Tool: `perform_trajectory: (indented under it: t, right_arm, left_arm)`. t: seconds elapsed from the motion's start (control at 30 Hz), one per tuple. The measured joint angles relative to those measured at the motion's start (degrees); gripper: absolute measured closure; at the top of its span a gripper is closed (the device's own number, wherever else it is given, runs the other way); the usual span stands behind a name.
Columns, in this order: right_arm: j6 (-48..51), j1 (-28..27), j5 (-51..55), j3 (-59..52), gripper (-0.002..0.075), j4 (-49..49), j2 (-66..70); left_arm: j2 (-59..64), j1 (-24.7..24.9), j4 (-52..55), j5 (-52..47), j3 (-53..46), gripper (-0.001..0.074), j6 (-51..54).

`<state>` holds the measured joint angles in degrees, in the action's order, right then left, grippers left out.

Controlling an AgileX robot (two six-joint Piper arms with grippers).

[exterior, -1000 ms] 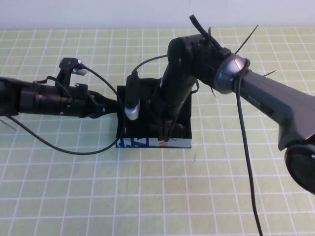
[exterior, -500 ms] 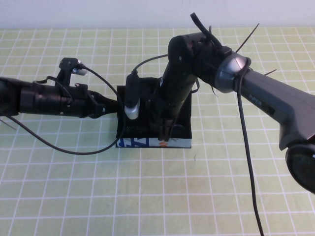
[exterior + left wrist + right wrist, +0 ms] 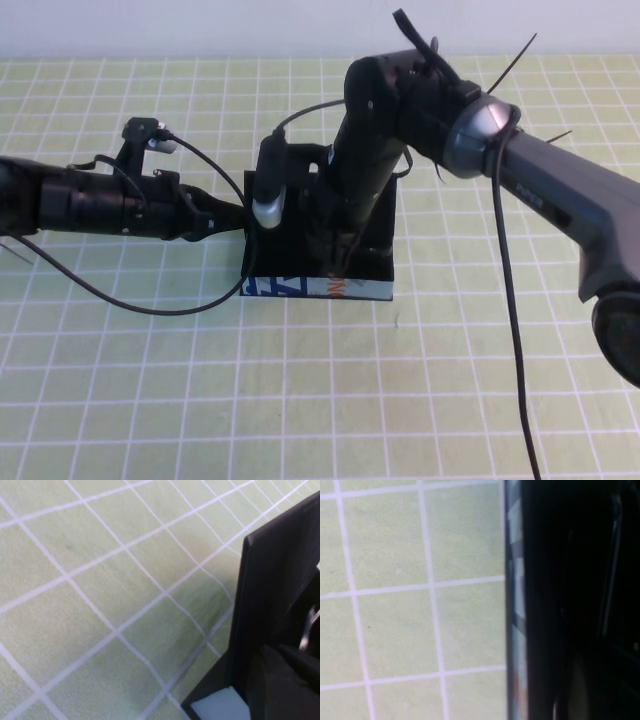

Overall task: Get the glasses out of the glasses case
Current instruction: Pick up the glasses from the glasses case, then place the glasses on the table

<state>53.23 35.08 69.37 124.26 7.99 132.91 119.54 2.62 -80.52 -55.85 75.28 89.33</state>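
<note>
The glasses case [image 3: 372,285] is a black open box in the middle of the table, with a pale blue printed front strip [image 3: 300,288]. My left gripper [image 3: 238,214] reaches in from the left and sits at the case's left wall, which fills the right side of the left wrist view [image 3: 265,595] beside a dark finger [image 3: 285,685]. My right gripper [image 3: 338,262] reaches down from above into the case near its front wall. The right wrist view shows the printed strip [image 3: 516,605] and the dark inside of the case. The glasses are hidden in the dark interior under the right arm.
A green mat with a white grid [image 3: 150,380] covers the table. Black cables [image 3: 130,295] loop from the left arm over the mat, and another [image 3: 510,330] hangs from the right arm. A white wall [image 3: 200,25] runs along the far edge.
The case has shifted slightly to the right and its front strip now sits a little askew. The right arm has risen a little. The left arm has hardly moved.
</note>
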Motion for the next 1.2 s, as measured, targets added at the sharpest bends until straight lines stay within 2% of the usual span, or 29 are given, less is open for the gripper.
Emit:
perform_trajectory:
  t: [0.4,0.6,0.73,1.0,1.2]
  right_arm:
    - [-9.7,-0.1,2.7,5.0,0.0725,-0.2,-4.3]
    - [-23.4,-0.3,2.6,5.0,0.0725,-4.7,-10.0]
    - [-32.8,-2.3,2.5,4.2,0.0725,-5.7,-14.8]
    - [-46.2,-12.9,1.9,-14.4,0.0725,-5.9,-25.7]
    - [-48.5,-19.5,-9.7,-34.0,0.0725,4.8,-28.7]
  left_arm:
    - [-7.0,0.0,2.6,-0.4,0.0,0.074,-0.9]
    - [-12.3,0.0,4.5,-0.7,0.0,0.0739,-1.6]
    - [-15.3,0.0,5.2,-1.0,0.0,0.0739,-2.4]
    - [-17.3,0.0,5.5,-1.5,0.0,0.0739,-3.7]
    - [-17.4,0.0,5.6,-1.6,0.0,0.0739,-5.1]
